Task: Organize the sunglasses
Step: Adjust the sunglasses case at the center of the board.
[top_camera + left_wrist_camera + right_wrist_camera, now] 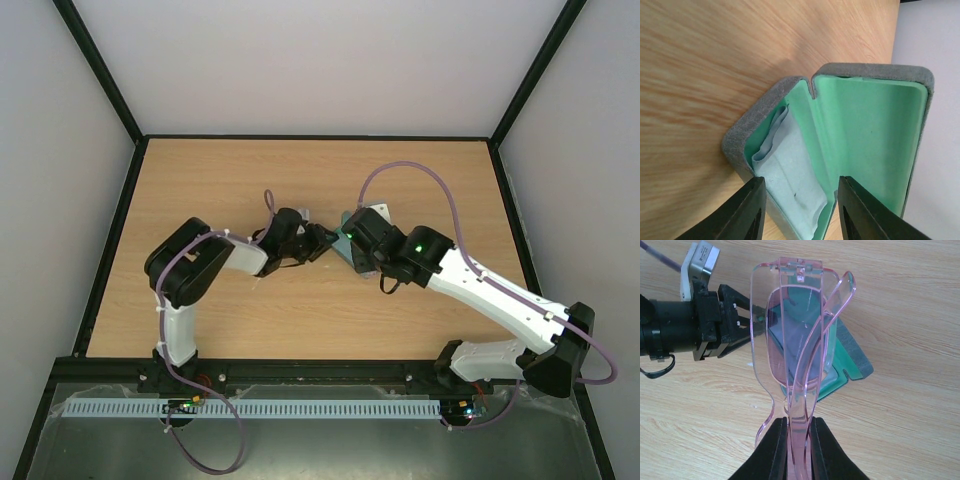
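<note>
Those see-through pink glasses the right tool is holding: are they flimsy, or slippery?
The thin, clear pink plastic sunglasses probably weigh little, since the right tool carries them pinched at one narrow part. Their slim frame likely flexes and might crack if squeezed hard. The glossy plastic could slip in a light pinch.

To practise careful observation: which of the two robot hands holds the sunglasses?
The right hand, shut on the pink-tinted sunglasses; the left hand instead straddles the open grey case.
</note>
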Controlling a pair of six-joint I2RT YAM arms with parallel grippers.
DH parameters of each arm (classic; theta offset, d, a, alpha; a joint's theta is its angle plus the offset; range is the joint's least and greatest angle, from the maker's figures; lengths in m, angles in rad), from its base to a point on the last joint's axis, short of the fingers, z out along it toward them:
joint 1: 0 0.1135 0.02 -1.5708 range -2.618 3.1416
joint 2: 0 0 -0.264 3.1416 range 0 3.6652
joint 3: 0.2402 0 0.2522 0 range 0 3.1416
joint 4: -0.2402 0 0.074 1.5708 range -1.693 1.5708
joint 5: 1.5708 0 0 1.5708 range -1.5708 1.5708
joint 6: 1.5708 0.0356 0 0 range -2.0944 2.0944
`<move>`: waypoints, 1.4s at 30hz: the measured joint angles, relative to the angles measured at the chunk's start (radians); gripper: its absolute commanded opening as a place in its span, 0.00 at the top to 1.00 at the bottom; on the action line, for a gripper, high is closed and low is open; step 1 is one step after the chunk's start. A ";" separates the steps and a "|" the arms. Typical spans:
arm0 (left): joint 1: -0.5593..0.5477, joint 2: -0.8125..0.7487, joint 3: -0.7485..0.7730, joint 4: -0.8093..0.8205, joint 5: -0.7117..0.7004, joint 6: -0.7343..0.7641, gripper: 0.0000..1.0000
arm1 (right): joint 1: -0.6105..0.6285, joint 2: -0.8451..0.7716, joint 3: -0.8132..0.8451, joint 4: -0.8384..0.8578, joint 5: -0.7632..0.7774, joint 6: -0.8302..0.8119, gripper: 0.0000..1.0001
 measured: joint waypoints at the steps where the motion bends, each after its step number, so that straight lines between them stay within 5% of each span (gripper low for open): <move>1: 0.000 0.008 0.008 0.005 0.000 0.000 0.58 | 0.000 0.000 -0.002 0.000 0.000 -0.001 0.93; 42: 0.011 0.244 0.236 0.125 0.046 -0.080 0.47 | -0.027 0.005 -0.051 0.015 -0.006 -0.012 0.93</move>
